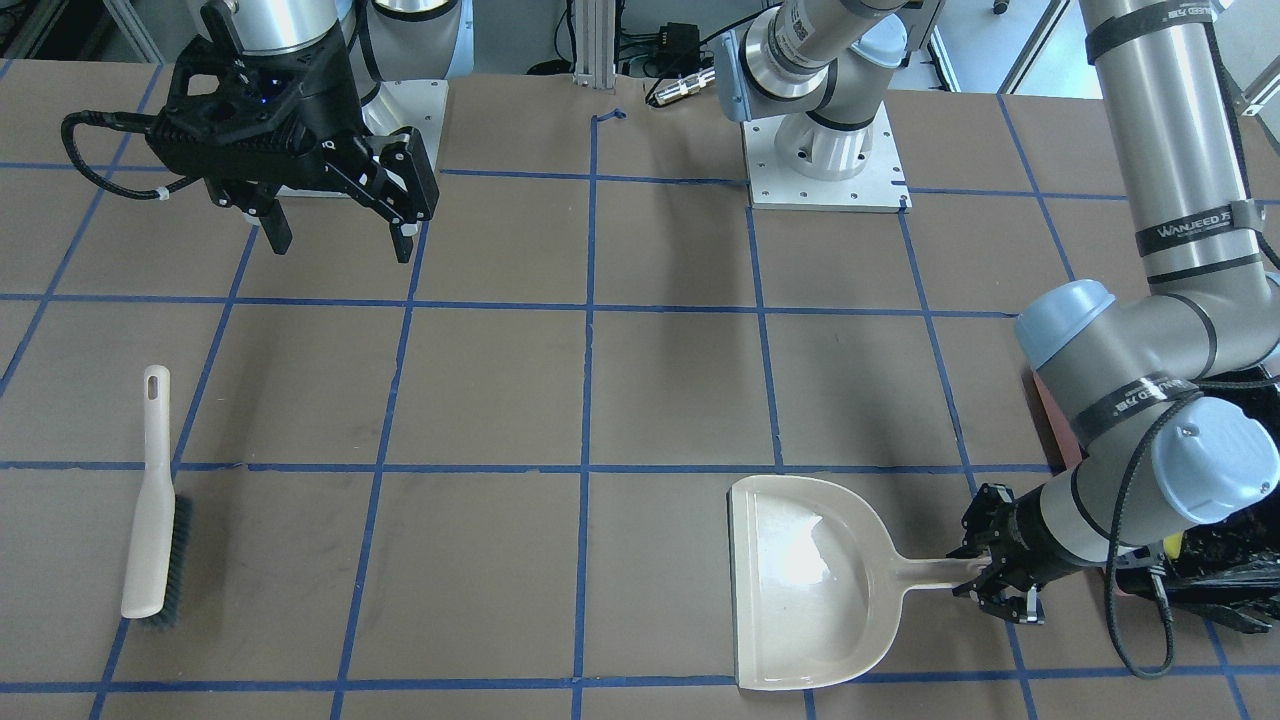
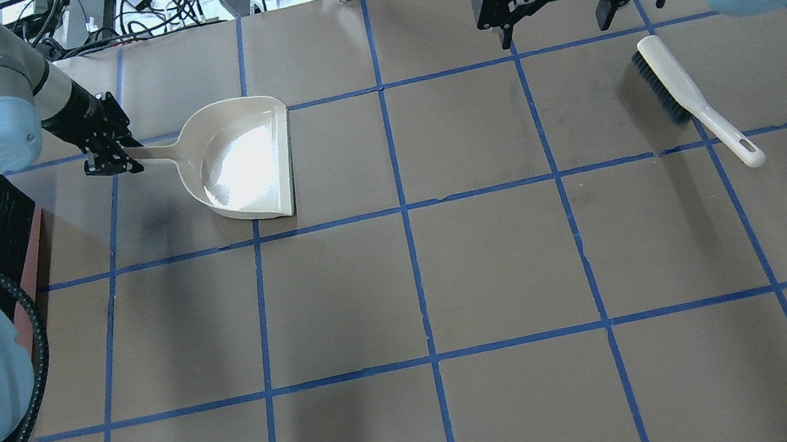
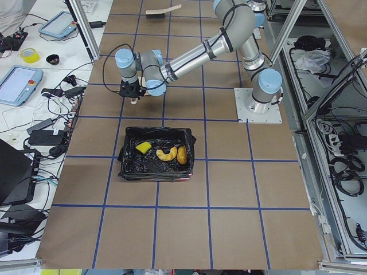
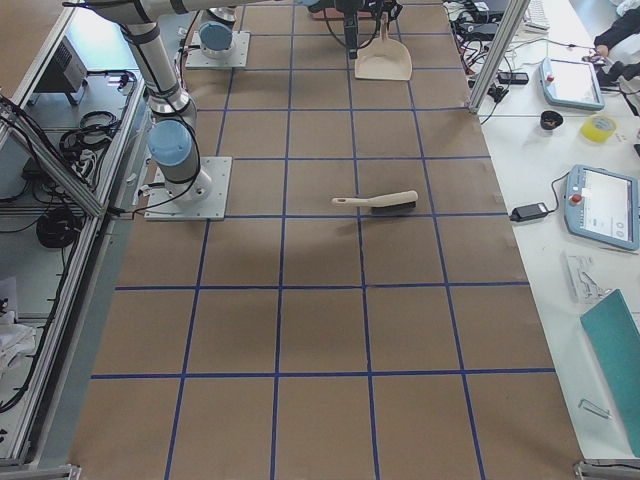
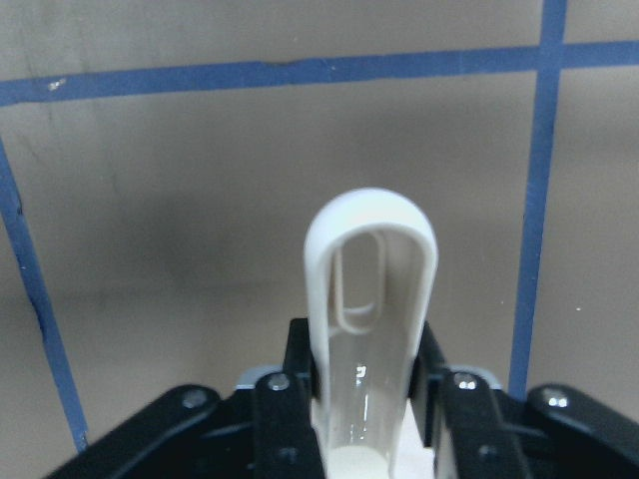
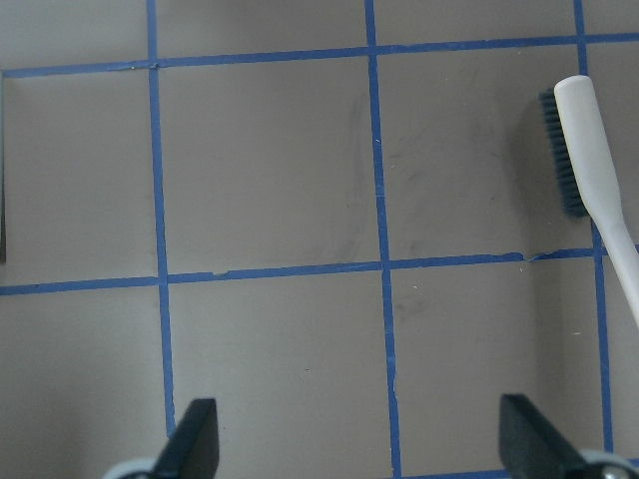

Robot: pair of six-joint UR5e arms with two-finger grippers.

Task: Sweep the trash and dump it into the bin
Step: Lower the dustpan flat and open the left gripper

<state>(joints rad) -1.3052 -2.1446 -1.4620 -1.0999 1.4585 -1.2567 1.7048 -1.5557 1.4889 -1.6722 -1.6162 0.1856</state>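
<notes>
Trash [image 3: 172,153] rests in the bin [image 3: 155,175] behind our left claw [image 1: 988,585], which clamps the empty dustpan [image 1: 810,590] handle; right claw [image 1: 340,245] gapes empty.

Table [image 2: 499,267] covered in brown paper with a blue tape grid [image 2: 405,211] of squares. Aluminium post [image 1: 590,40] at its edge. White side bench [image 4: 545,255] carries 2 teach pendants [image 4: 603,205], a yellow tape roll [image 4: 600,127] and cables. Lighting even, shadows soft.

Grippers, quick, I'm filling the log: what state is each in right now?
Left gripper: closed on the dustpan handle.
Right gripper: open, holding nothing.
</notes>
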